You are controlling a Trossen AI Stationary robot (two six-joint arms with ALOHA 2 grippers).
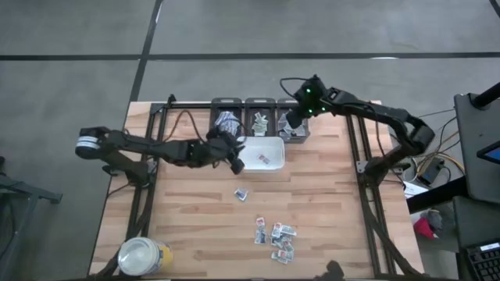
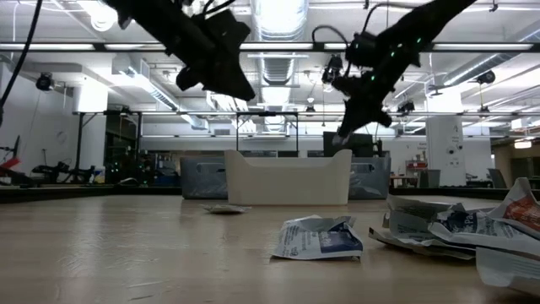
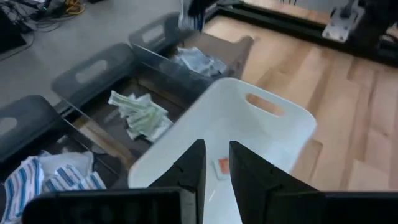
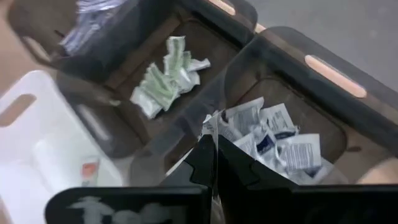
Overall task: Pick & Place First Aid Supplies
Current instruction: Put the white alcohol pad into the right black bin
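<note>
Lying in tray point(image 3: 292, 124), packet point(image 3: 221, 167) below left gripper point(image 3: 214, 168).

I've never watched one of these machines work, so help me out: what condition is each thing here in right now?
left gripper: fingers slightly apart, empty, above the white tray
right gripper: shut, over the right-hand bin
white tray: holds one packet
three dark bins: open-topped, each holding packets
loose packets: lying on the table
yellow jar: lid on
</note>
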